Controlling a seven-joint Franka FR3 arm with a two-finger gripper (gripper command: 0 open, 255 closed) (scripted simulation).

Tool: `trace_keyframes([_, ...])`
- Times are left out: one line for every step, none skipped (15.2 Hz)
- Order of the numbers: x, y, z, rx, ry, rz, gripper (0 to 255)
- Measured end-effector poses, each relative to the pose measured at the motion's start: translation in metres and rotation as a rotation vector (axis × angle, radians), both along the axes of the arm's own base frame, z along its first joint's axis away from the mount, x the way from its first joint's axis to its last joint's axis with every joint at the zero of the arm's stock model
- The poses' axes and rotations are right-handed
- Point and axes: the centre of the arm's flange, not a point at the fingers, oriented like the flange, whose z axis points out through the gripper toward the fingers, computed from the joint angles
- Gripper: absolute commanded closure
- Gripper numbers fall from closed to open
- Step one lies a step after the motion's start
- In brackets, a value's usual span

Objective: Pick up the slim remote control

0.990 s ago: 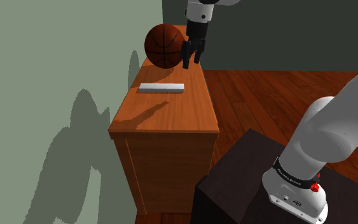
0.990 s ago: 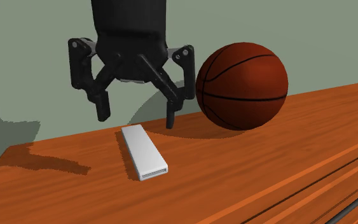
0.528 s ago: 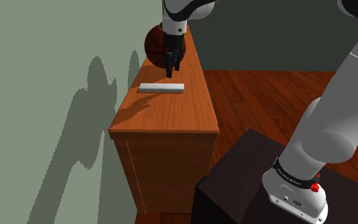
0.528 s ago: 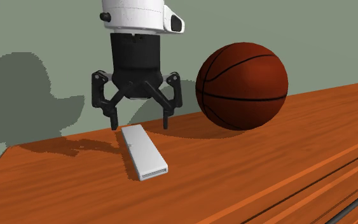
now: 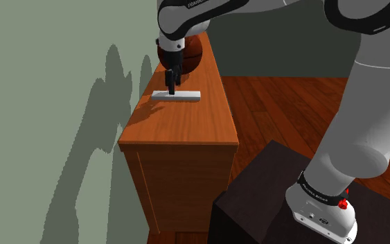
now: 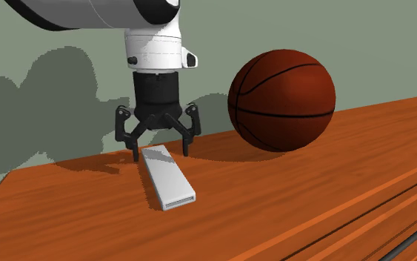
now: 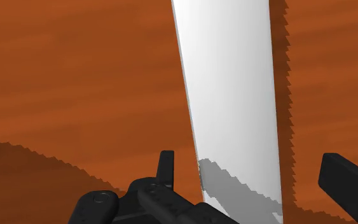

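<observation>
Right now I see the gripper [image 6: 161, 153] low over the far end of the remote control [image 6: 166, 178], its fingers spread wide to either side of that end and clasping nothing. The remote control lies flat on the wooden cabinet top [image 6: 66, 215], near the basketball [image 6: 282, 100]. It is a slim, plain, pale grey slab.
</observation>
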Motion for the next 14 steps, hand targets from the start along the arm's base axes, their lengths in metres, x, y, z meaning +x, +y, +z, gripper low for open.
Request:
trace_keyframes([-0.001, 0.001, -0.005, 0.0, 0.0, 0.001, 0])
trace_keyframes([-0.001, 0.0, -0.011, 0.0, 0.0, 0.002, 0])
trace_keyframes([0.0, 0.001, -0.015, 0.0, 0.0, 0.002, 0])
trace_keyframes([0.0, 0.002, -0.021, 0.0, 0.0, 0.002, 0])
trace_keyframes([0.001, 0.001, -0.026, 0.0, 0.0, 0.002, 0])
trace_keyframes([0.001, 0.001, -0.027, 0.0, 0.0, 0.002, 255])
trace_keyframes([0.001, 0.001, -0.028, 0.0, -0.001, 0.002, 255])
trace_keyframes([0.001, 0.001, -0.028, 0.0, -0.001, 0.003, 255])
trace_keyframes([0.001, 0.001, -0.028, 0.0, -0.002, 0.003, 255])
trace_keyframes([0.001, 0.001, -0.028, 0.0, -0.002, 0.003, 255])
trace_keyframes([0.001, 0.001, -0.028, 0.0, -0.002, 0.003, 255])
trace_keyframes([0.001, 0.001, -0.028, 0.0, -0.002, 0.003, 255])
trace_keyframes([0.001, 0.001, -0.028, 0.0, -0.003, 0.003, 255])
trace_keyframes([0.001, 0.002, -0.028, 0.0, -0.003, 0.003, 255])
